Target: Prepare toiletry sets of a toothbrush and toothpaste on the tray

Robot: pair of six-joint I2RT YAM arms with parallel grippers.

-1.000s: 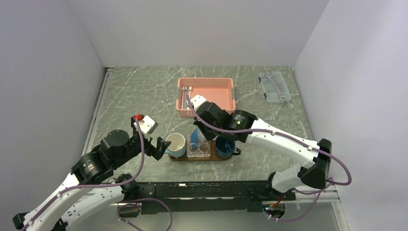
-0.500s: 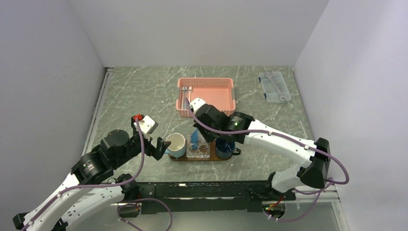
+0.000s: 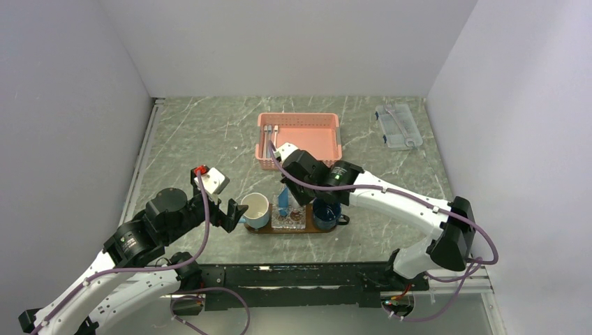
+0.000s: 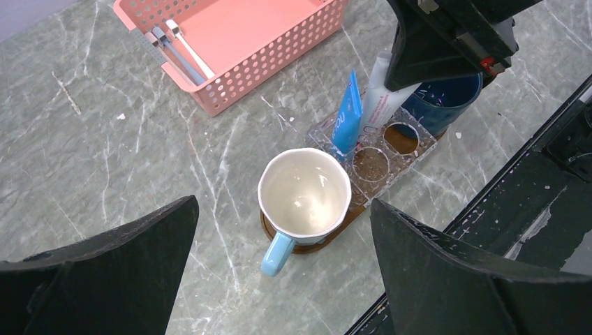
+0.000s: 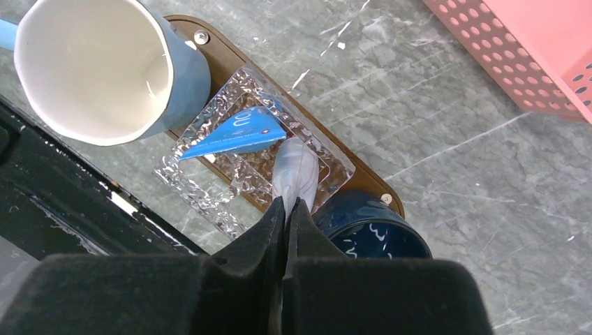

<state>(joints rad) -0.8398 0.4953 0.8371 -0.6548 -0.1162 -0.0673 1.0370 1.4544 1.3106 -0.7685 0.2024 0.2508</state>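
The right pincer (image 5: 285, 204), clamped on a pale tube (image 5: 294, 171), has edged left over the clear holder (image 5: 202, 185) on the tray (image 5: 223, 52), beside the standing blue toothpaste (image 5: 234, 134); insertion looks close. The left pincer (image 3: 236, 213) hangs apart.

The tray (image 5: 222, 57) lies on the surface (image 3: 202, 139) at the near middle, just before the arm bases. On its left end stands a mug (image 3: 255, 209), on its right end another mug (image 3: 325, 214), and between them a holder with round holes (image 3: 287, 220). The toothpaste (image 3: 282, 201) stands upright in the holder's left side. Just right of it a second tube (image 4: 377, 105) leans with its lower end at the holder, its top pinched in the right gripper (image 5: 283, 204) above. The left gripper (image 3: 237, 209) sits just left of the left mug. Behind the tray is a slotted basket (image 3: 299, 116), with toothbrushes (image 3: 271, 139) along its left wall. A plastic box (image 3: 398, 125) lies far right, well apart.
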